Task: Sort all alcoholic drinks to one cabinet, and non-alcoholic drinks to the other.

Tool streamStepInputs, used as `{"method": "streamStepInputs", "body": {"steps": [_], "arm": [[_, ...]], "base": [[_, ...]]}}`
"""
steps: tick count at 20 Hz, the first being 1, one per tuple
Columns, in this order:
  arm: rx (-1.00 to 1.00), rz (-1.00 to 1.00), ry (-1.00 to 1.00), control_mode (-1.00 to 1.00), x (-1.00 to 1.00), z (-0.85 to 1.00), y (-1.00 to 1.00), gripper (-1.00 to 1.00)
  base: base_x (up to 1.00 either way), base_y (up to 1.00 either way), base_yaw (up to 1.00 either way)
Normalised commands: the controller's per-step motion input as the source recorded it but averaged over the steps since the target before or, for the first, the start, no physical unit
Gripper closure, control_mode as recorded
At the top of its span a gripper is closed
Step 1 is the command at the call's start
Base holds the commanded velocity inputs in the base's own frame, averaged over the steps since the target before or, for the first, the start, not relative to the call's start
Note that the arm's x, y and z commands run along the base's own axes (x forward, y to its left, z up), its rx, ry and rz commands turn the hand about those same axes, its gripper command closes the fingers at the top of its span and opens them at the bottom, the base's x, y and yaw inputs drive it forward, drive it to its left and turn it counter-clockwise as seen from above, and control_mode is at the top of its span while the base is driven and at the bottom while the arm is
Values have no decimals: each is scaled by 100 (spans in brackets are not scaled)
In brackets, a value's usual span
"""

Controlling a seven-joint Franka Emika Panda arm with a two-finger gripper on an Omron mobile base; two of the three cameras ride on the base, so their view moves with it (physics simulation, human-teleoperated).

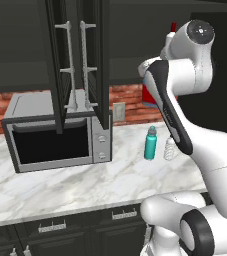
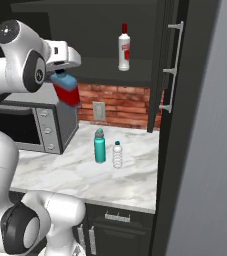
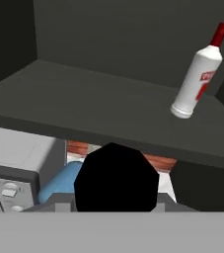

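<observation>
I see the microwave [image 2: 32, 125] sitting on the surface [image 2: 85, 175], against the back wall. To the right of the microwave two bottles stand on the surface: the tall bottle [image 2: 100, 146] is nearer the microwave, and the small ribbed bottle [image 2: 117, 155] is just beside it on its right. Above the microwave and to its right is the open cabinet [image 2: 100, 70]. The slim bottle [image 2: 124, 47] stands on its shelf. My end effector [image 2: 65, 75] holds the squat bottle [image 2: 66, 90] up in the air, to the right of the microwave and below the shelf.
</observation>
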Motion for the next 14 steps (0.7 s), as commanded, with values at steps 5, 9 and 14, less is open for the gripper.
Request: {"method": "streamStepInputs", "body": {"steps": [5, 9, 14], "arm": [[0, -4, -5, -100, 0, 28, -2, 100], [0, -3, -7, -100, 0, 22, 0, 100], [0, -2, -6, -100, 0, 24, 0, 100]], "base": [[0, 0, 0], [0, 0, 0], [0, 0, 0]]}}
